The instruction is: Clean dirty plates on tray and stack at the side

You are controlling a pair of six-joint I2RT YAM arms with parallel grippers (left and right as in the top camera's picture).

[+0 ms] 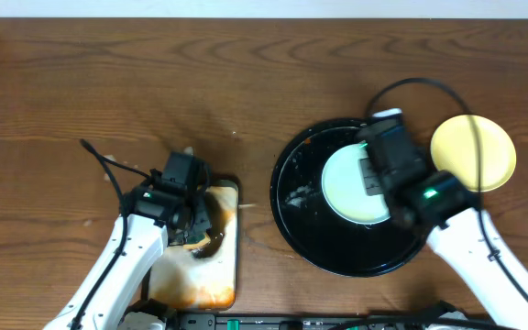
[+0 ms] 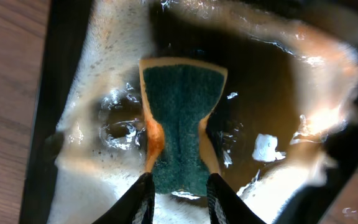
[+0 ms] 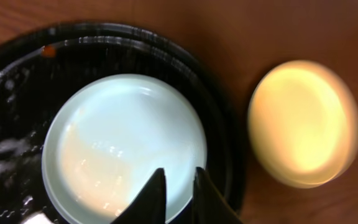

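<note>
A pale light-blue plate [image 1: 342,183] lies on the round black tray [image 1: 310,229], right of the tray's middle. In the right wrist view the plate [image 3: 123,137] looks wet, with no clear smear, and the tray [image 3: 17,81] carries foam and an orange speck. My right gripper [image 3: 179,183] is above the plate's near right rim. A pale yellow plate [image 1: 473,151] sits on the table right of the tray and also shows in the right wrist view [image 3: 303,121]. My left gripper [image 2: 179,186] is partly open just over a green-and-yellow sponge [image 2: 182,118]. A second blue plate is not in view.
The sponge lies in a rusty, soapy rectangular metal pan [image 1: 218,284] at the front left, full of foam and brown water [image 2: 86,155]. Black cables trail from both arms. The wooden table [image 1: 246,82] stretches behind the pan and tray.
</note>
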